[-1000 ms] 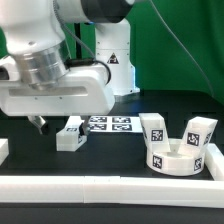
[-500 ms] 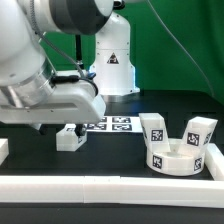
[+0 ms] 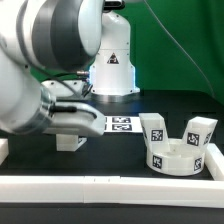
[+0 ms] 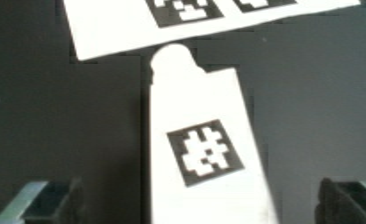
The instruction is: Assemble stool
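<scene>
Beneath the spread claw (image 4: 194, 203) lies 1 white leg (image 4: 201, 130).

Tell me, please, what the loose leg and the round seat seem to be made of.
The loose leg looks like hard white plastic, matt, smooth, with crisp edges; its tag seems printed. The round seat: probably the same white plastic, matt; picture too coarse to say more.

The exterior view was brightly and evenly lit, seemingly from above. The white arm (image 3: 45, 75), close to the lens, was soft and out of focus, and its underside was shadowed. The seat (image 3: 178, 160) and border rail (image 3: 110, 188) were nearly blown out against the black table (image 3: 120, 150). In the wrist view the leg (image 4: 201, 130) and its tag were fairly sharp, and the fingertips (image 4: 38, 200) were dim.
</scene>
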Robot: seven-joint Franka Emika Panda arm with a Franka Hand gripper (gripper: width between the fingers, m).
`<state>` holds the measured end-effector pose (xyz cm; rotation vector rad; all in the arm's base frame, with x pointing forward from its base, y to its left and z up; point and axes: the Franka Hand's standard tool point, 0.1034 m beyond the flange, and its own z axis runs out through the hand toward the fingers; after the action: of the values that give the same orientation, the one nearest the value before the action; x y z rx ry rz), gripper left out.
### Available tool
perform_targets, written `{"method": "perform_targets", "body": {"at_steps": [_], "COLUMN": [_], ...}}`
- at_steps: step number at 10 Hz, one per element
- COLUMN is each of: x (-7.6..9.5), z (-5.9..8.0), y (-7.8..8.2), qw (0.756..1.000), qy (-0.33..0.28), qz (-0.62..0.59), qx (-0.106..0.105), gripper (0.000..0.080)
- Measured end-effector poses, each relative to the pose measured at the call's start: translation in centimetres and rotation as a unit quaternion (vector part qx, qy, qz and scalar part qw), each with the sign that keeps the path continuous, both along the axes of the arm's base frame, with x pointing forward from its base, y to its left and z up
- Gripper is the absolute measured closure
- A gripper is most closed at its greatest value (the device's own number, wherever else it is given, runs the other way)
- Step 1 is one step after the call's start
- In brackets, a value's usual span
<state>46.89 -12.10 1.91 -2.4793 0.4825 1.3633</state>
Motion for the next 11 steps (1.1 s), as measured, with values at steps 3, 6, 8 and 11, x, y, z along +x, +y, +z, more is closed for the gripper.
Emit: {"method": "perform_targets", "body": {"at_steps": [3,6,8,11], "x": [-0.05,-0.18,-0.19,0.19], "z": [-1.1,-1.27,-1.28,-0.98], "y": [-0.07,0.17,0.17,0.22], "qw": [0.999,0.999,0.999,0.999], "qy": [0.051,0.048,0.048,0.039], "qz": [0.001,0.001,0.0,0.005], "qx": [0.006,0.001,0.001,0.004], "gripper": [0.015,0.0238,0.0376,0.0474]}}
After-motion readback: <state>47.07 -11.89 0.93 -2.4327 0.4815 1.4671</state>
